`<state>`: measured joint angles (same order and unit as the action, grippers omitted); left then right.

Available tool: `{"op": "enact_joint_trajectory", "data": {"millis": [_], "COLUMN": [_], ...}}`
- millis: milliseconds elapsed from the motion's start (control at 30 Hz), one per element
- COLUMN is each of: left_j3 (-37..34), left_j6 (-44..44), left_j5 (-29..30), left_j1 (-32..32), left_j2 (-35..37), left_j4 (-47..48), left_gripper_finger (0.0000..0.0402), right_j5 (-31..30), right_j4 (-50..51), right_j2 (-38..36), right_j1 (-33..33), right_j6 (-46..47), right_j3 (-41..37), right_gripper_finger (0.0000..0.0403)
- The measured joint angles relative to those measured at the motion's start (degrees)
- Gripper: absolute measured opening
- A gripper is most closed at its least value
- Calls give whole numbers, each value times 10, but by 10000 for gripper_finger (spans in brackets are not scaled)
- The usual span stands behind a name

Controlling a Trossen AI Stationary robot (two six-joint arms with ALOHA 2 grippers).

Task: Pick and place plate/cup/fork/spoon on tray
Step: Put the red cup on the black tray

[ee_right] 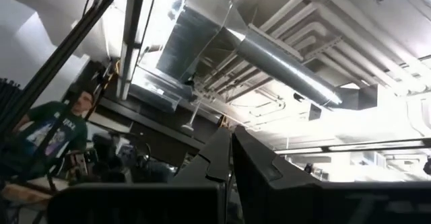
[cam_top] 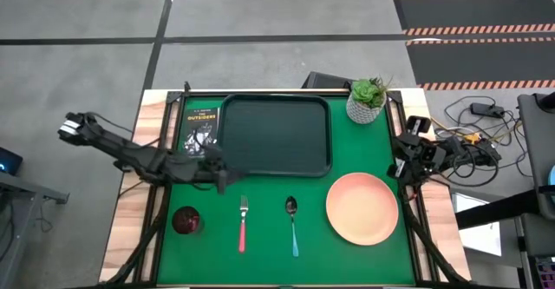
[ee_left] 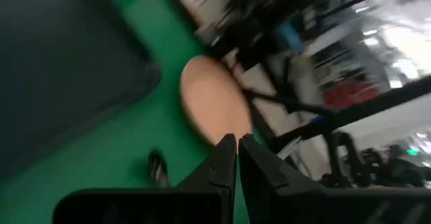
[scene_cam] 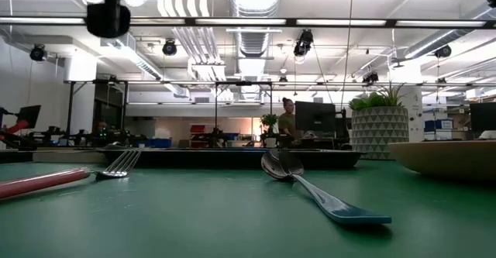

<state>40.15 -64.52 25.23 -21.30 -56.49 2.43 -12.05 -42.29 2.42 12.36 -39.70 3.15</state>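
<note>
The peach-orange plate [cam_top: 362, 207] lies flat on the green mat at the right. The dark red cup [cam_top: 186, 220] stands at the near left. The fork [cam_top: 243, 224] with the pink-red handle and the spoon [cam_top: 292, 226] with the light blue handle lie side by side in the middle. The dark tray [cam_top: 275, 135] lies flat at the far middle. My left gripper [cam_top: 227, 178] is shut and empty, above the mat just near the tray's near left corner. My right gripper [ee_right: 232, 140] is shut and empty at the table's right edge, pointing up.
A black book with a yellow title lies left of the tray. A white pot with a green plant [cam_top: 367, 101] stands at the tray's far right. Cables and gear [cam_top: 473, 146] lie off the table's right. A person [ee_right: 57, 133] is in the room beyond.
</note>
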Motion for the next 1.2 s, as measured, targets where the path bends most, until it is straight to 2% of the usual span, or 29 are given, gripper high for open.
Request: {"op": "enact_joint_trajectory", "data": {"millis": [100,200,467,667,767,900,1200], "left_j3": [75,143,306,394,402,390,354], "left_j6": [-100,-172,-318,-425,-466,-491,-474], "left_j5": [-22,-54,-130,-253,-266,-266,-269], "left_j1": [-20,-44,-116,-165,-186,-194,-197], "left_j2": [-52,-102,-216,-282,-291,-292,-288], "left_j4": [168,276,447,624,668,671,712], "left_gripper_finger": [0,0,0,0,0,0,0], "right_j5": [0,0,0,0,0,0,0], "right_j4": [0,0,0,0,0,0,0], "right_j2": [0,0,0,0,0,0,0], "right_j1": [0,0,0,0,0,0,0], "right_j6": [0,-6,-8,11,16,26,41], "right_j3": [1,1,1,1,1,2,2], "right_gripper_finger": [9,9,9,9,9,9,9]}}
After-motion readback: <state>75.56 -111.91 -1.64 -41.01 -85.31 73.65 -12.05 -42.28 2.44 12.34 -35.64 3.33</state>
